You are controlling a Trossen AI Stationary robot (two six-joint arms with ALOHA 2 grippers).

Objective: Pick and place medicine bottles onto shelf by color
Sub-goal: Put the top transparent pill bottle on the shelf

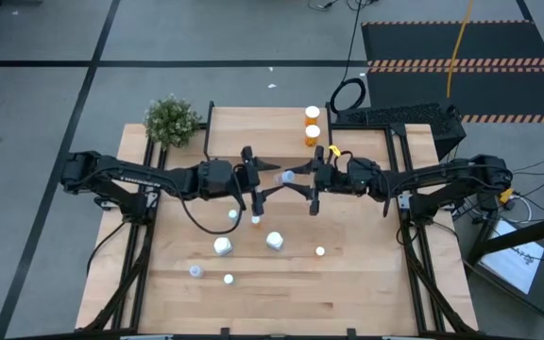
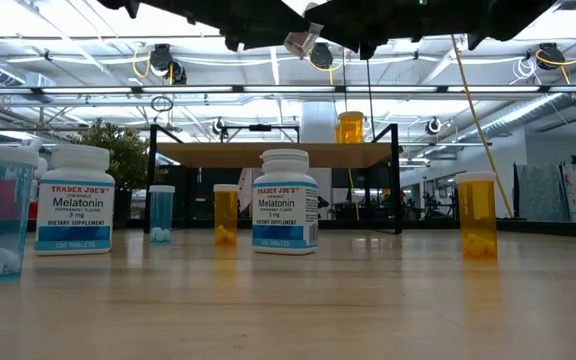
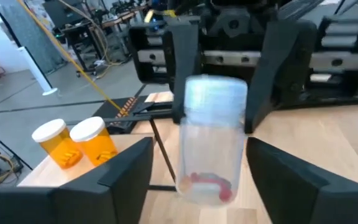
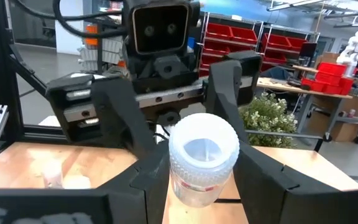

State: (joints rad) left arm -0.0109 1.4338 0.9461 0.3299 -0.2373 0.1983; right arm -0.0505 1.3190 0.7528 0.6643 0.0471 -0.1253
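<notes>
A small clear bottle [image 4: 202, 163] with a white cap is up in the air, over the middle of the tabletop [image 1: 366, 283]. The right gripper [image 1: 302, 179] holds it tight between its fingers. The left gripper [image 1: 270, 181] faces it, with its fingers open on both sides of the bottle. Two orange bottles [image 1: 312, 126] stand on the shelf [image 1: 253, 127]. Other bottles stand on the tabletop below.

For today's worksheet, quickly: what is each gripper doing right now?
Left gripper: fingers either side of the clear bottle; grip cannot be told.
Right gripper: closed on that clear bottle.
</notes>
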